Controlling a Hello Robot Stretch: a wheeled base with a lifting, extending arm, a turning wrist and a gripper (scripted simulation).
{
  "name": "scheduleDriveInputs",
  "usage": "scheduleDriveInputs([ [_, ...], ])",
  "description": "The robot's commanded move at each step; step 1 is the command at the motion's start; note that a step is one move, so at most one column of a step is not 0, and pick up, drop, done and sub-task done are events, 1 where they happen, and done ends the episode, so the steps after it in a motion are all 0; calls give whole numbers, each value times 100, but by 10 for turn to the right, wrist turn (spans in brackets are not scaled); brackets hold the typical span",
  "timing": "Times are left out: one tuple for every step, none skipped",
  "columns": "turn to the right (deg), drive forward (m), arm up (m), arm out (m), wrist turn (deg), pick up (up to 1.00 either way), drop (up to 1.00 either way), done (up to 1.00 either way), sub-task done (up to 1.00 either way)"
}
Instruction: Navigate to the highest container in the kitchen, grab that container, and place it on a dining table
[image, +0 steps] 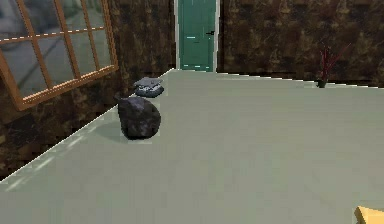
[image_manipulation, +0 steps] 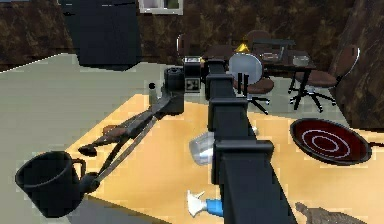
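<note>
Extending arm as a dark square bar, rising from the arm side view's bottom edge just right of middle and narrowing toward its far end. Carrying gripper left of that end, dark body uppermost. Trailing two thin fingers on a slant toward the view's lower left. Holding a black mug at the fingertips.

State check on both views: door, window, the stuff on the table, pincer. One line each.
teal door: shut
window: shut
black mug: held at the pincer's fingertips, in the air past the table's edge
metal cup: on its side
spray bottle: lying down
red-and-black frying pan: flat on the table
pincer: holds the black mug
</note>
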Motion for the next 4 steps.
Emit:
scheduleDriveInputs([
  [0,0,0,0,-120,0,0,0,0],
  [0,0,0,-28,0,0,0,0,0],
  [-450,0,0,0,0,0,0,0,0],
  [-30,0,0,0,0,0,0,0,0],
])
